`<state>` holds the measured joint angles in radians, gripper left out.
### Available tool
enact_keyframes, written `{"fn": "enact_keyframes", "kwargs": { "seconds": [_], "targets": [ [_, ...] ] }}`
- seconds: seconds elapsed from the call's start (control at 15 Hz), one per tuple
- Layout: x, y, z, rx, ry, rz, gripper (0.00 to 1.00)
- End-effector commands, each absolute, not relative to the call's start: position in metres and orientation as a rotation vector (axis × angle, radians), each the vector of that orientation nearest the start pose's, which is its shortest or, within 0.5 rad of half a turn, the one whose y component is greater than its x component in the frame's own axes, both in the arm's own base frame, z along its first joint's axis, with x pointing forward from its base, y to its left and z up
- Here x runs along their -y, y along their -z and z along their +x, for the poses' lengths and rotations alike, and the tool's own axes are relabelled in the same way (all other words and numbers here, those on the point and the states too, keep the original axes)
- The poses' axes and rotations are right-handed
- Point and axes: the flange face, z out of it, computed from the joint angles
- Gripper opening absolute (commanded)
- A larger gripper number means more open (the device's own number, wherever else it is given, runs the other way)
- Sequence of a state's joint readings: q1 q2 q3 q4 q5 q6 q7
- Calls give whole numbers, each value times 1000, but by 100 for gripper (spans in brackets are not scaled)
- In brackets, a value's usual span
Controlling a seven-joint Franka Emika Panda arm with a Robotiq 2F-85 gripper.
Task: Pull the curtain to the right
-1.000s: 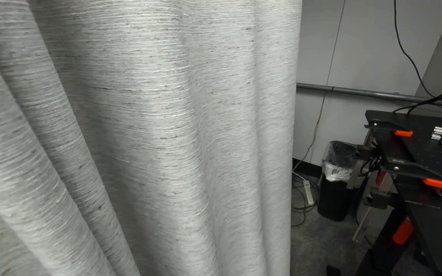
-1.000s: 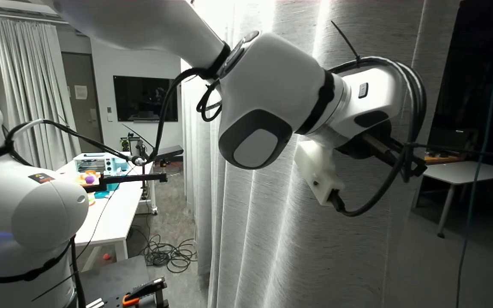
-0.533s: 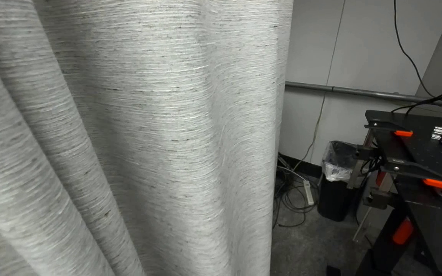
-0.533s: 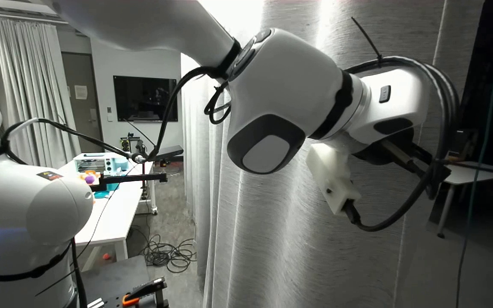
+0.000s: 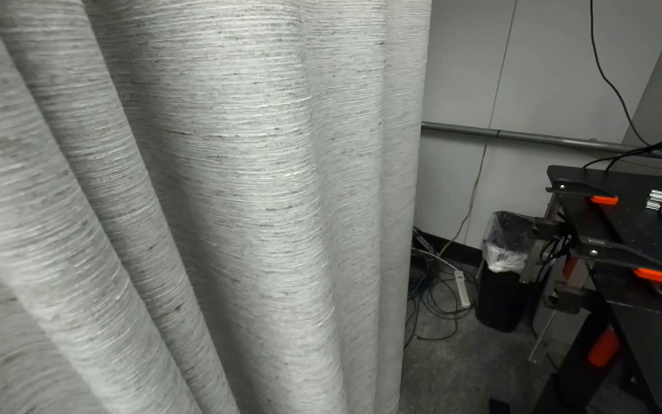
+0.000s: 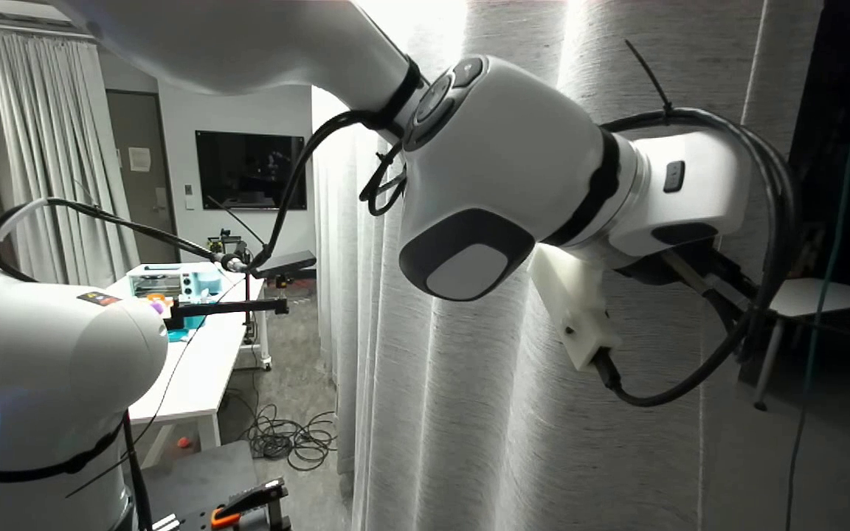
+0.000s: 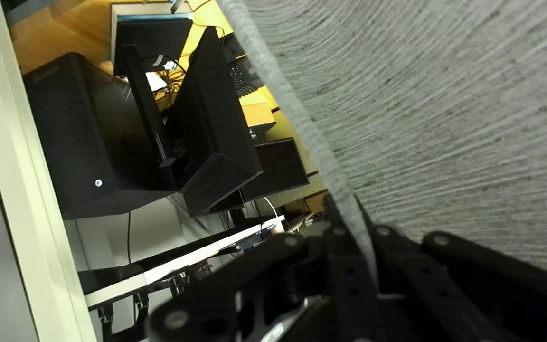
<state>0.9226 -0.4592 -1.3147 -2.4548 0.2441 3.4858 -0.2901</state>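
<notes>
In an exterior view we see the curtain (image 5: 222, 201), which fills the left side and the middle with deep folds; to the right of it we find a pale wall (image 5: 561, 69) with a pipe (image 5: 538, 140), a black bin (image 5: 503, 299) and a black table (image 5: 647, 339) with two clamps (image 5: 624, 255) at its border. In an exterior view the arm (image 6: 506, 162) reaches in front of the same curtain, and its fingers are hidden there from us; to the left are a white table (image 6: 215, 354) and, on the floor, a coil of cables (image 6: 281, 442). In the wrist view the gripper (image 7: 353, 216) is at the bottom, a little blurred, and we see its fingers pinching the edge of the curtain, which spreads over the right side; to the left we notice a keyboard (image 7: 244, 80).
</notes>
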Motion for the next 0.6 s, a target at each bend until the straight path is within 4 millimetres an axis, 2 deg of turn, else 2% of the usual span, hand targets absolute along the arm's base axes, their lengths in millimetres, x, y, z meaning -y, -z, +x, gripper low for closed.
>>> {"fn": "enact_keyframes", "kwargs": {
  "seconds": [0.0,0.53],
  "targets": [
    [267,-460,443,-813,1666,-2434,2],
    [267,-459,443,-812,1663,-2427,2]
  ]
}}
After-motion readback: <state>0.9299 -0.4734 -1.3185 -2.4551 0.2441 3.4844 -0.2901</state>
